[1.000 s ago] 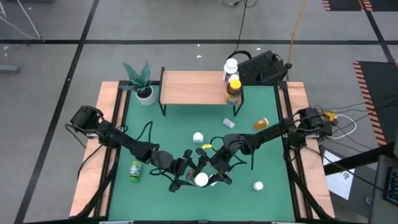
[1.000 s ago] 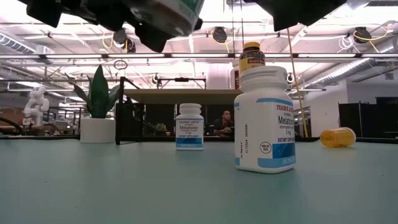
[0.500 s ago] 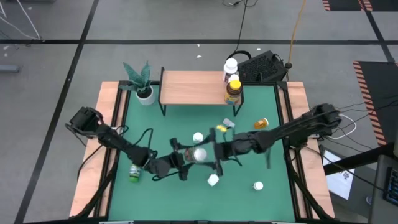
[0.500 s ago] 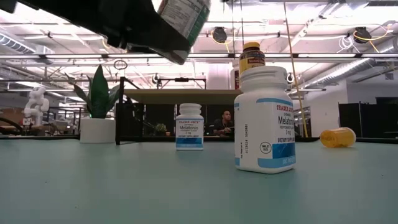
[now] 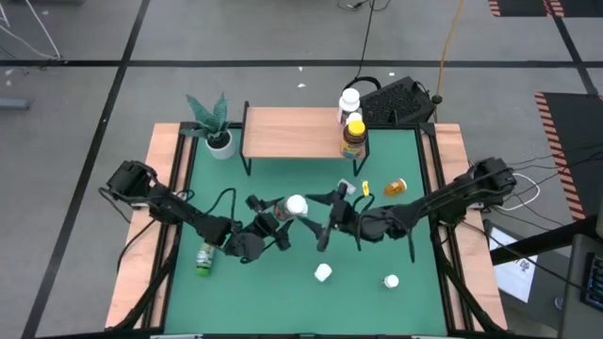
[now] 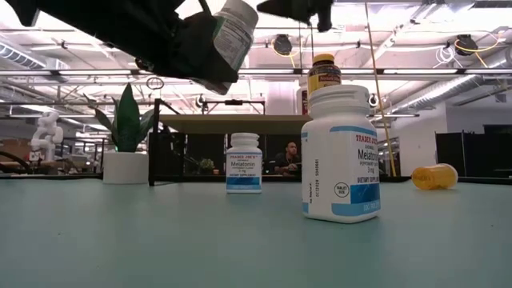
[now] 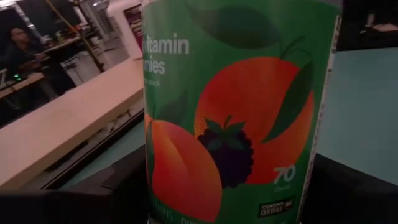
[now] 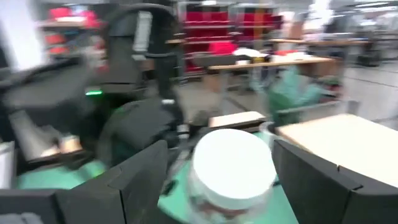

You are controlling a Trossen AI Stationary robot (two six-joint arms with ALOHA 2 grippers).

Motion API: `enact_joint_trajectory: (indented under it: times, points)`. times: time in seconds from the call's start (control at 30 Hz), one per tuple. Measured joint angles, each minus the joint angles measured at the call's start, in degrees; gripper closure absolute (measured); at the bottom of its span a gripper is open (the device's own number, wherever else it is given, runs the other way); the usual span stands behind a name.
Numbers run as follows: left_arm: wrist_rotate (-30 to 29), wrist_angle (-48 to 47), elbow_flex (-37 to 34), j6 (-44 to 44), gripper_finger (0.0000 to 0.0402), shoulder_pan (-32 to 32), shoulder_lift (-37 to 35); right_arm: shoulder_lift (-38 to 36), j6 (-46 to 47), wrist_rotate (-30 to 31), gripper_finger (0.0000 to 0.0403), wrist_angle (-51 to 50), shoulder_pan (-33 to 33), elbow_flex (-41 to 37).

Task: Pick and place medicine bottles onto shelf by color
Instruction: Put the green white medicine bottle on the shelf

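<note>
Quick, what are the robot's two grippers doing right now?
Left gripper: shut on the green-labelled white-capped vitamin bottle, lifted above the table.
Right gripper: open, holding nothing, facing that bottle.

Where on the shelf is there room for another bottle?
The shelf is bare from its left end by the plant across the middle. Only its right end is crowded, by the yellow-capped bottle and white bottle.
</note>
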Motion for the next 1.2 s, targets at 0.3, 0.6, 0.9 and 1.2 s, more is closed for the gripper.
enact_joint_trajectory:
  times: [0.3,0.6,0.9,1.2]
  points:
    - [-0.14,-1.58,-0.02,-0.57,0.0106,0.64,0.0,6.3,1.08,-0.41,0.0122,9.24,-2.82,-0.05]
    - [0.76,-0.99,0.02,0.02,0.0105,0.6,-0.07,6.85,1.77,-1.97,0.014,8.06,-3.61,-0.05]
    - [1.3,-1.0,0.02,-0.11,0.0105,0.56,-0.07,6.87,1.25,-3.42,0.0176,7.1,-4.01,-0.05]
    - [11.74,-0.38,0.04,-0.31,0.0072,-0.67,-0.07,-0.2,-7.85,-18.46,0.0172,-8.05,-5.44,-0.05]
